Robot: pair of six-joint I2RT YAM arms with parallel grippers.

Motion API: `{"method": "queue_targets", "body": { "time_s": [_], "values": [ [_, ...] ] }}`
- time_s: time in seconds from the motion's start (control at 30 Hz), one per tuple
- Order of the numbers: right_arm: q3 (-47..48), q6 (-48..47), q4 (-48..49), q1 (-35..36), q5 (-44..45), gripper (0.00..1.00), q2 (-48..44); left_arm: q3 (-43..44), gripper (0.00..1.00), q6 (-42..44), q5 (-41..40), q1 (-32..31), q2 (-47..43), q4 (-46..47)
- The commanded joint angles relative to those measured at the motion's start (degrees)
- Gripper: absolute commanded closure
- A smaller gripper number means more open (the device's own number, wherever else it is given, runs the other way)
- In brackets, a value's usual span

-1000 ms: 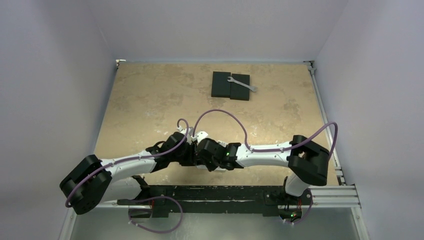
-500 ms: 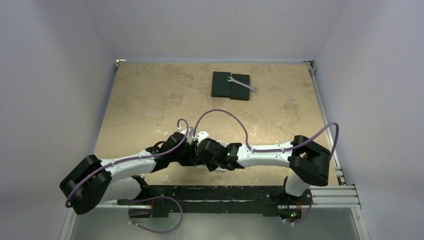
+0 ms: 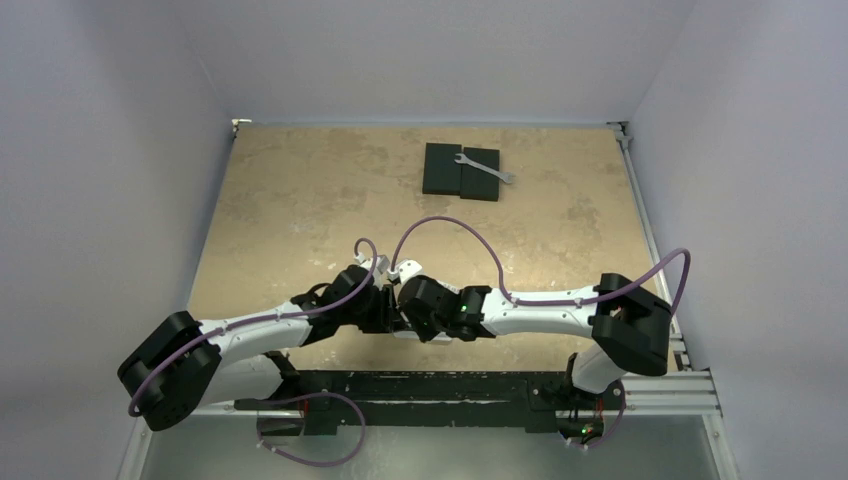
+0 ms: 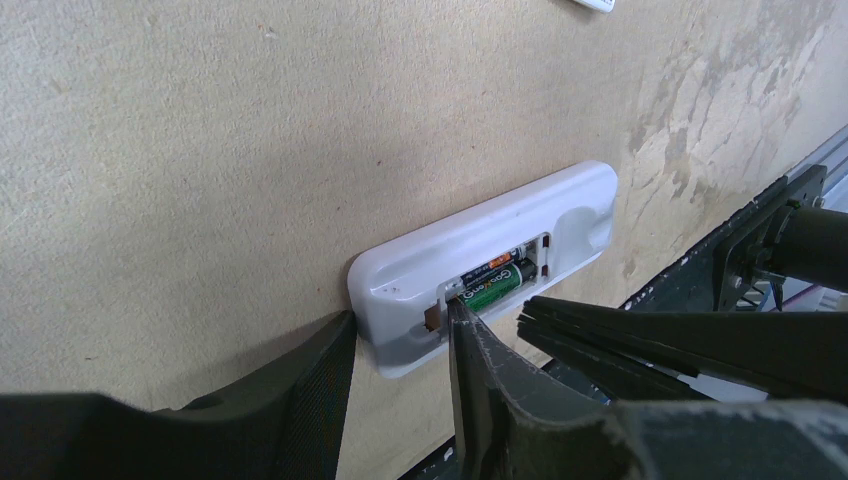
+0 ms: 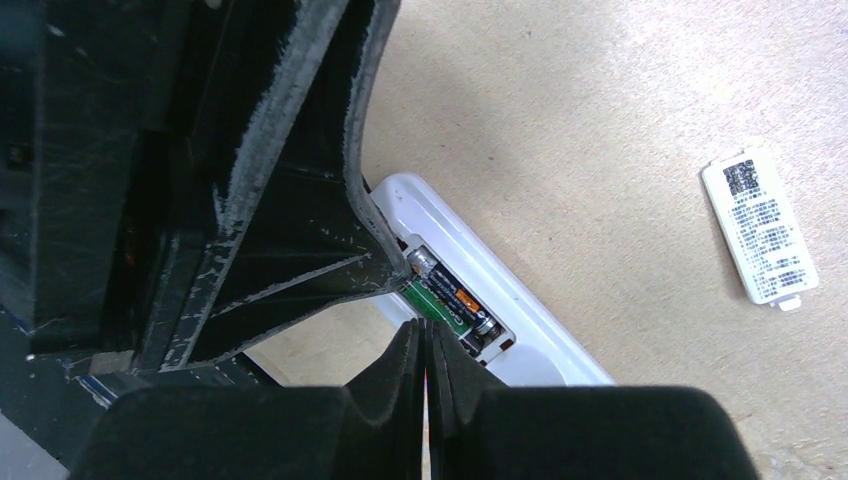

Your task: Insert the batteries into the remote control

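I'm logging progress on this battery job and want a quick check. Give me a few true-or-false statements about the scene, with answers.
1. The batteries sit in the recess of the remote. True.
2. The cover is clipped onto the remote. False: it lies loose on the table, apart from the remote.
3. The right claw is shut, its tip at the batteries. True.
4. The wrench lies on bare table. False: it rests across the black blocks.

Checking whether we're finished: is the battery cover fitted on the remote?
No, the battery cover lies on the table apart from the remote control, whose open recess shows the batteries.
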Motion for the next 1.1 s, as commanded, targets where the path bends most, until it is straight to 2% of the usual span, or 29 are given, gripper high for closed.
{"method": "queue_targets", "body": {
  "time_s": [0.0, 0.27, 0.8, 1.07],
  "values": [
    [-0.8, 0.7, 2.0, 0.1, 0.0, 0.91, 1.5, -0.1, 0.62, 0.8, -0.4, -0.3, -1.4, 0.3],
    [-1.0, 0.2, 2.1, 0.1, -0.6, 0.94, 6.5, 0.0, 0.62, 1.0, -0.7, -0.3, -1.6, -2.1],
    [4.0, -1.9, 0.3, 0.1, 3.0, 0.89, 1.2, 1.1, 0.62, 1.1, -1.0, -0.3, -1.3, -3.2],
    [2.0, -2.3, 2.3, -1.2, 1.9, 0.87, 3.4, 2.3, 0.62, 1.4, -1.0, -0.3, -0.7, -3.9]
  ]
}}
